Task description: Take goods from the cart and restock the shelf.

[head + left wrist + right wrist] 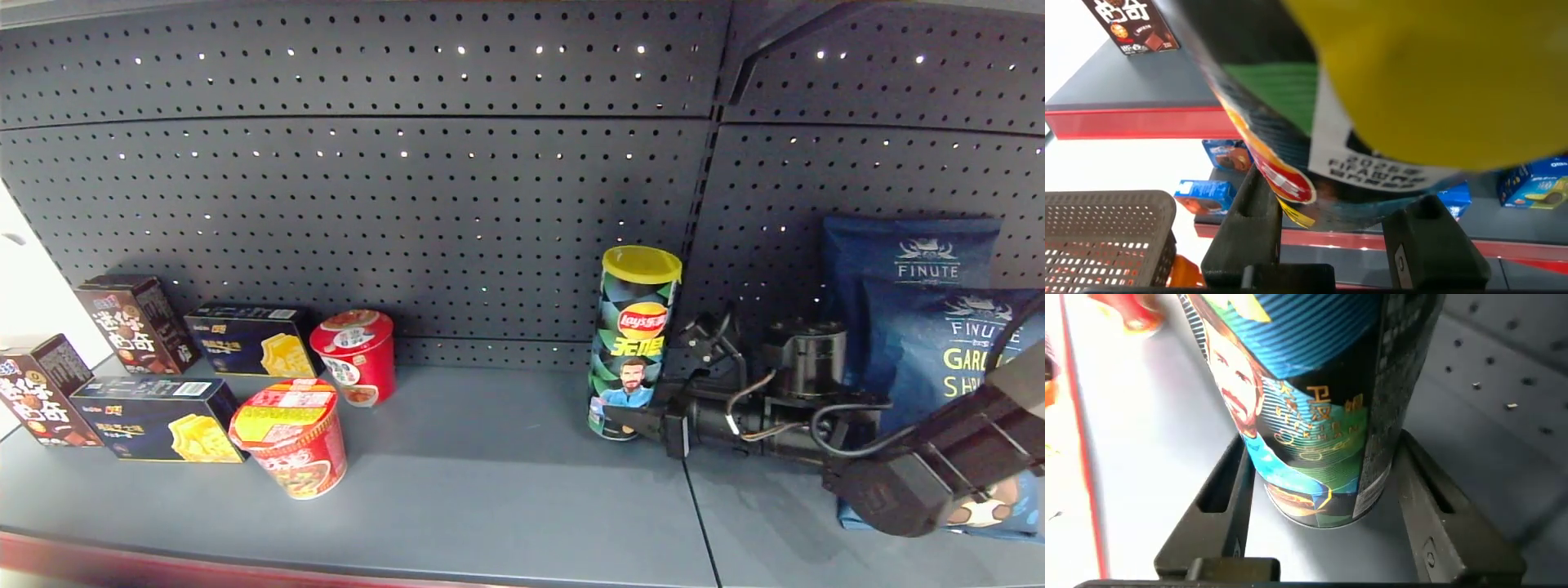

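Note:
A tall chips can with a yellow lid stands upright on the grey shelf, close to the pegboard back. My right gripper reaches in from the right and is shut on its lower part. In the right wrist view the can stands between the two fingers, its base on the shelf. My left gripper is shut on a second chips can, whose yellow lid is close to the camera.
Two red cup noodles and several dark snack boxes stand at the shelf's left. Blue snack bags lean at the right behind my right arm. Bare shelf lies between the cups and the can. A mesh cart basket sits below the left gripper.

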Available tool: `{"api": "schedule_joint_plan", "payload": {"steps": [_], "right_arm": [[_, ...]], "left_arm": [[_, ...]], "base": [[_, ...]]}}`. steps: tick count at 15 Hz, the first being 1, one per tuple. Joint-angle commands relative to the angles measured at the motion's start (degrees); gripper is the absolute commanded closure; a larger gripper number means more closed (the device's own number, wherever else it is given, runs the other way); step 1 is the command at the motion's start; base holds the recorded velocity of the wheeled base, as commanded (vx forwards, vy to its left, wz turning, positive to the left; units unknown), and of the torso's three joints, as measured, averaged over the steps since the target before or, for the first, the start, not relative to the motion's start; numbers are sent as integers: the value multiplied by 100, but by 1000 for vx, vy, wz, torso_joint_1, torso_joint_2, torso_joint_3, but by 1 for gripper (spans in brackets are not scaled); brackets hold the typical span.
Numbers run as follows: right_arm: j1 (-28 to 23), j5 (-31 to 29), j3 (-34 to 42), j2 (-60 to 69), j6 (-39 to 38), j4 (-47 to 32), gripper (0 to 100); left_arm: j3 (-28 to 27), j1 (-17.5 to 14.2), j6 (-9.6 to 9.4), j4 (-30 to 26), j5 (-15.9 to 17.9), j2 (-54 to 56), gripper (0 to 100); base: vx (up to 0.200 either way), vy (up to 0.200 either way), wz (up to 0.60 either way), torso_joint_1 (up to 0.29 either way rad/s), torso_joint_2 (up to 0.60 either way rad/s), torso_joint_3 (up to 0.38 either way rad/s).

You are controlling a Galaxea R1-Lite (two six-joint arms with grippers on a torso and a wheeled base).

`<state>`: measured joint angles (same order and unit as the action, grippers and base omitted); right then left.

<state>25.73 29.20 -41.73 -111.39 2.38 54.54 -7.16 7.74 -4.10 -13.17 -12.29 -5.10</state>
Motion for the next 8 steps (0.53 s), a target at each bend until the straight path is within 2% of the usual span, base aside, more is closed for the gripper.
{"api": "schedule_joint_plan", "payload": {"steps": [1,2,3,5,8], "right_arm": [[11,-116,736,1145,26,-40,100],[11,-116,736,1145,26,-40,100],[72,-134,1149,1646,35,-49,100],[257,-362,1501,2042,44,-31,100],[661,-582,2099,2516,-9,-5,100]], "left_arm": [[4,-1,-12,-2,-2,-9,100],[4,-1,-12,-2,-2,-9,100],[4,-1,-30,-2,7,-9,100],[-5,-1,-74,-2,-2,-9,100],[-5,-1,-39,-2,-2,-9,100]], "base": [[0,0,0,0,0,0],[0,0,0,0,0,0],[0,0,0,0,0,0],[0,0,0,0,0,0],[0,0,0,0,0,0]]}}
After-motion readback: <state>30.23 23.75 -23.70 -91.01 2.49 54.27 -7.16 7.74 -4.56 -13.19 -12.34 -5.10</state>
